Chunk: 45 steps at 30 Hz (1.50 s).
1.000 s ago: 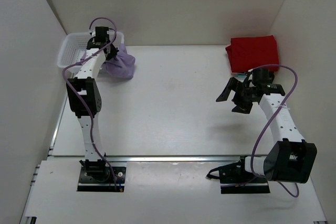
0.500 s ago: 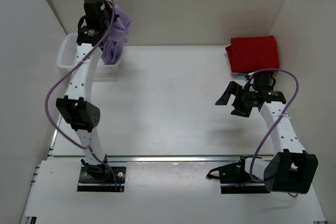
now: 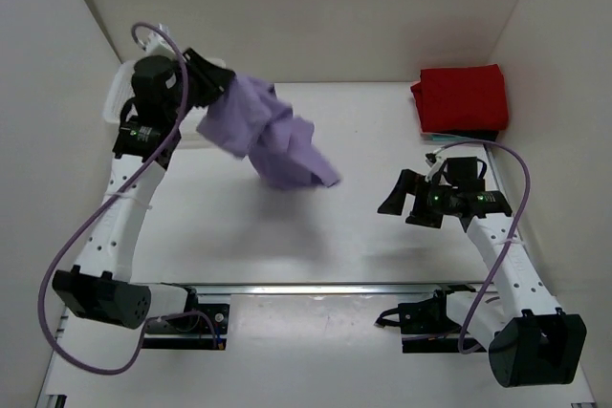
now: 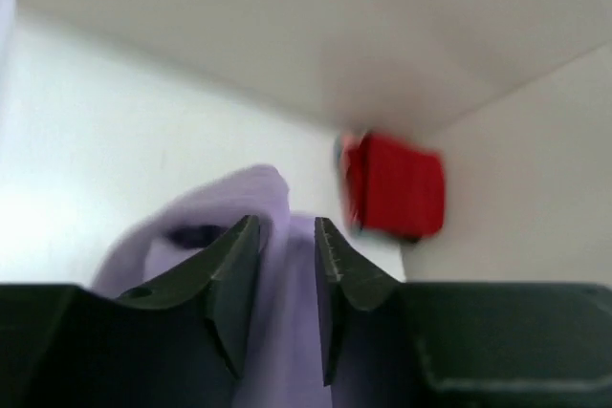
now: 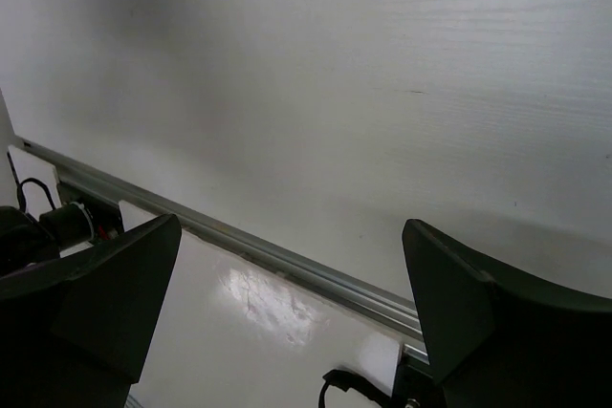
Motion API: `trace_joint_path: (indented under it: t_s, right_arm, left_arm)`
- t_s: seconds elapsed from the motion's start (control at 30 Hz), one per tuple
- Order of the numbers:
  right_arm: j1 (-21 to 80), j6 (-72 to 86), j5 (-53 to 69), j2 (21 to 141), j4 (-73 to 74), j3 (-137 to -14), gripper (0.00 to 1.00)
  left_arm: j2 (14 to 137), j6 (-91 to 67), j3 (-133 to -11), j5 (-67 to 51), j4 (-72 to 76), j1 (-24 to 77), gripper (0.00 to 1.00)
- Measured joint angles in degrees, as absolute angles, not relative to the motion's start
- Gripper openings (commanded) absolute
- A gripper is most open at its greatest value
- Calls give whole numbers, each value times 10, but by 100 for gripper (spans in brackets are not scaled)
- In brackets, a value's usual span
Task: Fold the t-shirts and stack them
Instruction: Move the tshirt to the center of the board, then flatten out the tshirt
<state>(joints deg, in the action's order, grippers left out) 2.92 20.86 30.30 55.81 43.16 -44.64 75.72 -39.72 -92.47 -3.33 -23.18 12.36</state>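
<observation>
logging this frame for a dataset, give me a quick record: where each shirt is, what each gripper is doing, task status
purple t-shirt: unfolded and bunched, hanging in the air over the far left part of the table
red t-shirt: folded, lying flat at the table's far right corner
left gripper: opening, letting go of the purple t-shirt, raised above the table
right gripper: open, empty, over the table's right side
task status: red t-shirt folded; purple t-shirt not yet folded or stacked

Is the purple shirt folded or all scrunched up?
Scrunched up, not folded. The purple t-shirt hangs in a bunched, wrinkled lump from the left end effector, which is opening to let go of its cloth.
</observation>
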Motion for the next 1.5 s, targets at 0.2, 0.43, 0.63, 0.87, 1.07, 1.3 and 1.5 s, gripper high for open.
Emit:
trace_joint_path:
  t_s: [0.2, 0.43, 0.63, 0.87, 1.07, 1.3, 1.5]
  right_arm:
    - [33, 203, 310, 568, 419, -451, 99]
    - [92, 211, 307, 677, 373, -539, 99]
    - [182, 227, 315, 816, 318, -601, 82]
    - [260, 228, 300, 911, 316, -628, 65]
    - [278, 236, 296, 950, 299, -630, 66]
    - [337, 240, 283, 999, 271, -630, 65]
    - [361, 255, 291, 1016, 235, -612, 59]
  left_arm:
    - [773, -461, -661, -132, -204, 83, 52]
    - [815, -430, -620, -159, -226, 118, 56]
    - [796, -317, -613, -90, -258, 169, 57]
    - [778, -246, -519, -19, -300, 220, 62]
    - [795, -253, -492, -9, -297, 222, 61]
    - [852, -284, -495, -11, -262, 229, 69]
    - [885, -303, -500, -24, -235, 250, 52]
